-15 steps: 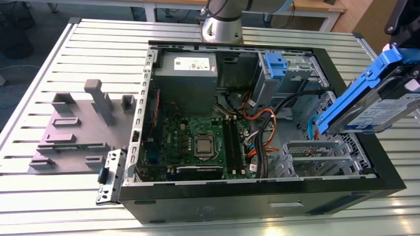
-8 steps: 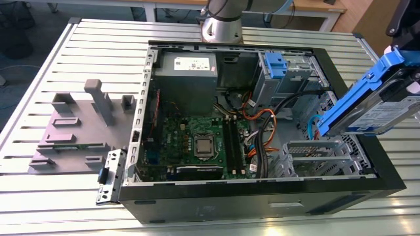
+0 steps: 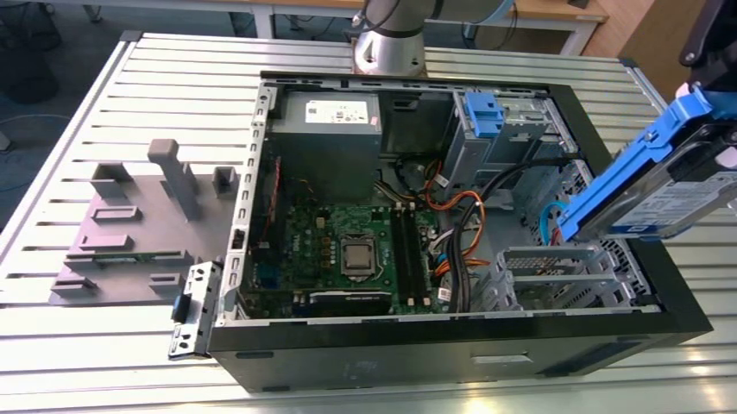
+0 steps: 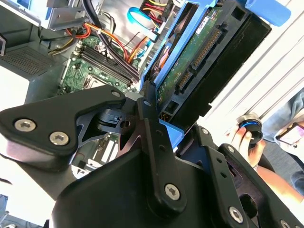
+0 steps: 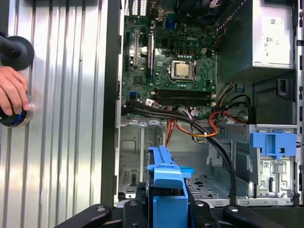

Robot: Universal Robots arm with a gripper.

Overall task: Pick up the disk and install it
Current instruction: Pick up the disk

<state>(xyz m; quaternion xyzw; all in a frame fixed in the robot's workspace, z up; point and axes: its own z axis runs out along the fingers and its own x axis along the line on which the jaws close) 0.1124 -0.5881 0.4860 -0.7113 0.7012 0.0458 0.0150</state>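
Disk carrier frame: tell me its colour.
Blue. The frame around the disk shows best in the exterior view, held up at that view's right.

Open black computer case (image 3: 461, 345) on slatted metal table (image 3: 138, 95), green motherboard (image 3: 345, 250) inside, grey fixture (image 3: 138, 224) alongside.
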